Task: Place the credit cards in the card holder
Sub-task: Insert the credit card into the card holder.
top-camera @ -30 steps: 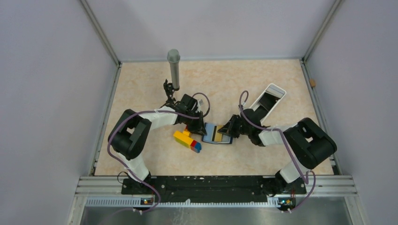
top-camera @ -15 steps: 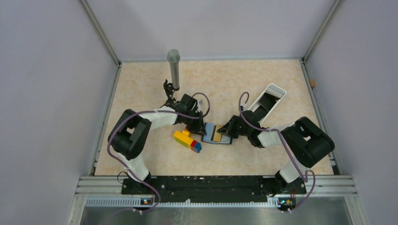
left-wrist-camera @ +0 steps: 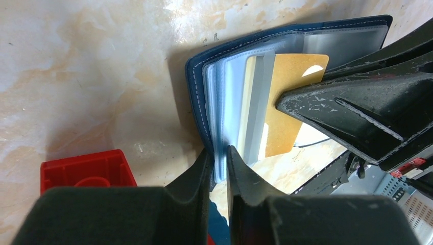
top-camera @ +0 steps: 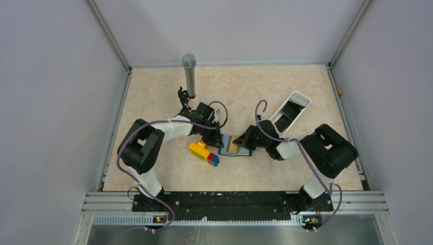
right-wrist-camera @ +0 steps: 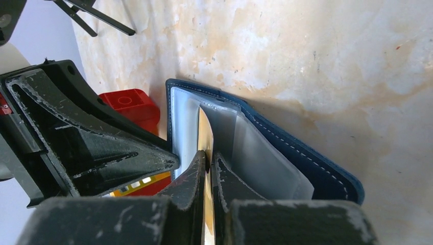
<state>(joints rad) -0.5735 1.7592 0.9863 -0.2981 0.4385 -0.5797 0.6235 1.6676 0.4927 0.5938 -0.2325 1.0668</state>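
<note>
The navy card holder (top-camera: 240, 152) lies open on the table between the two arms, with clear inner sleeves fanned out (left-wrist-camera: 232, 97). My left gripper (left-wrist-camera: 219, 153) is shut on its near edge and sleeves; it also shows in the top view (top-camera: 215, 139). My right gripper (right-wrist-camera: 209, 159) is shut on the yellow-gold credit card (right-wrist-camera: 205, 130), held on edge among the sleeves. The card shows partly inside the card holder in the left wrist view (left-wrist-camera: 291, 102). A greyish strip (left-wrist-camera: 259, 97) sits in a sleeve beside it; I cannot tell if it is the grey card.
Joined yellow, red and blue toy bricks (top-camera: 203, 151) lie just left of the card holder, the red one (left-wrist-camera: 87, 168) close to my left fingers. A white oblong tray (top-camera: 291, 109) lies back right. A grey upright cylinder (top-camera: 189, 74) stands back left.
My right gripper has moved a little left toward the card holder with the gold card in it. The left gripper has stayed put on the card holder.
</note>
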